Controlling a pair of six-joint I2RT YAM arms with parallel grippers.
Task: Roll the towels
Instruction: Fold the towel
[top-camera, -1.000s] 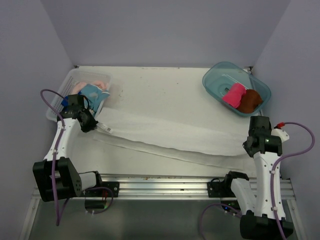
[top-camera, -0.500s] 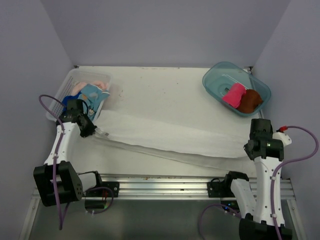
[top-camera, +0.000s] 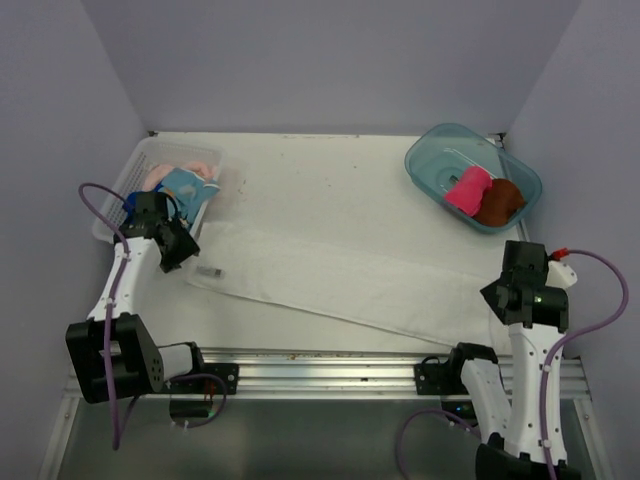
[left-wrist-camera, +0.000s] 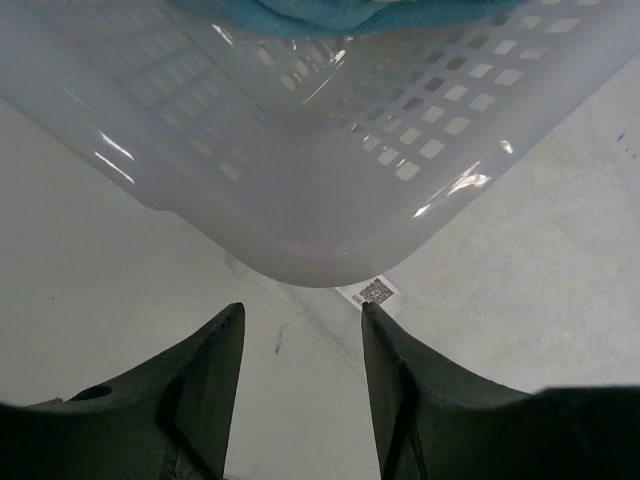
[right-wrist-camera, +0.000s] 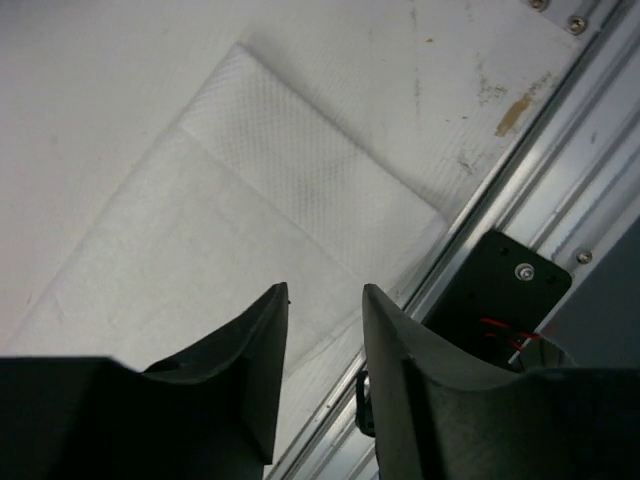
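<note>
A long white towel lies flat and unrolled, slanting across the table from left to the front right. My left gripper is open and empty just above its left end, by the sewn tag; the jaws stand apart over bare cloth. My right gripper is open and empty above the towel's right corner. Peach, light blue and royal blue towels lie in the basket. Hot pink and brown towels sit rolled in the tub.
The white lattice basket stands at the far left, close in front of my left gripper. The clear teal tub stands at the back right. A metal rail runs along the front edge, right beside the towel's corner.
The white towel was held stretched and raised between both grippers; now it lies flat on the table. Both grippers have let go and stand open over its ends.
</note>
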